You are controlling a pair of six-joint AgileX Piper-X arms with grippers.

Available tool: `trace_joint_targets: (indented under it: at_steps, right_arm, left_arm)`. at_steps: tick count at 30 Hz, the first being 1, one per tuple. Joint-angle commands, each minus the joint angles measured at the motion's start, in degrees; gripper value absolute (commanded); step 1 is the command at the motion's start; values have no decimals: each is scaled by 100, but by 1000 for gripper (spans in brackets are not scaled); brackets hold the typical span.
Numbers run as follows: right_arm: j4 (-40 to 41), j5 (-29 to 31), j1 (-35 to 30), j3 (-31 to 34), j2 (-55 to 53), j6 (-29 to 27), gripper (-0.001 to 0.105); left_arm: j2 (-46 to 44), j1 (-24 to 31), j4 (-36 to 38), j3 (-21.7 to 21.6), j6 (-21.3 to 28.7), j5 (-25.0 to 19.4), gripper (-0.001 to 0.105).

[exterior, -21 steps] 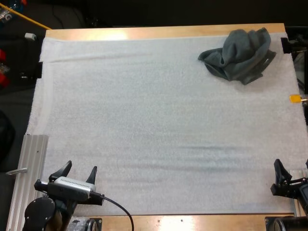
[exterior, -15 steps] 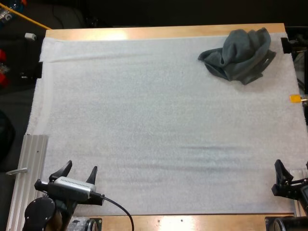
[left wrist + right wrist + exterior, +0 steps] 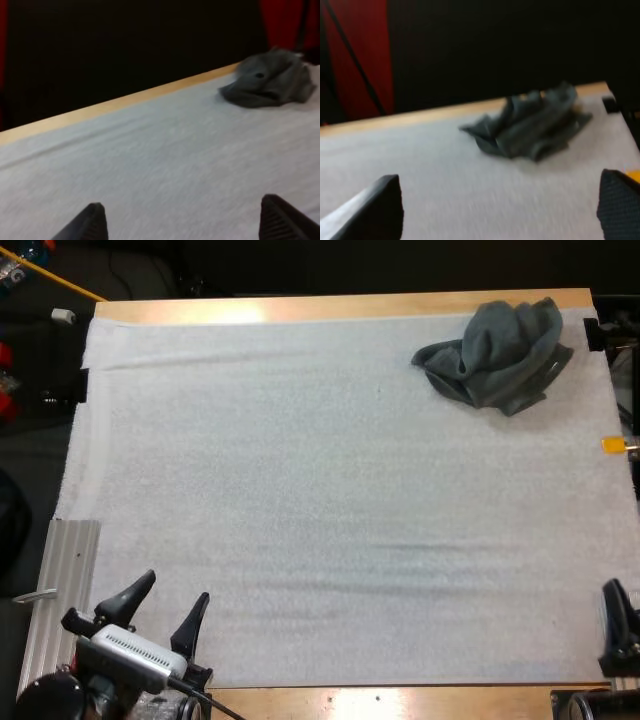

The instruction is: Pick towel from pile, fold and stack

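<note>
Hovering at the lower left of the high view, the left end effector [image 3: 170, 598] is spread wide and empty over the mat [image 3: 300, 490]. The crumpled towel [image 3: 495, 355] lies at the upper right, near the counter's [image 3: 330, 308] far edge, apparently as the pile. At the lower right, the right end effector [image 3: 500, 195] gapes empty too, probably readied to reach.

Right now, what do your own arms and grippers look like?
My left gripper has two matte black fingers, wedge-shaped and tapering to blunt tips; the left arm behind it is black and rounded. My right gripper has the same black wedge fingers. No markings visible on either.
</note>
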Motion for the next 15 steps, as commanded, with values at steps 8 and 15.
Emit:
trace_joint_targets:
  at_steps: [8,15]
  right_arm:
    - [302,-683,6,-1196,895,30,77]
    - [755,-1543,6,-2053,1741,30,77]
  left_arm:
    - [1119,-599,-85,-1018,-58,401,62]
    - [1905,-1077,-46,-1778,-58,758,62]
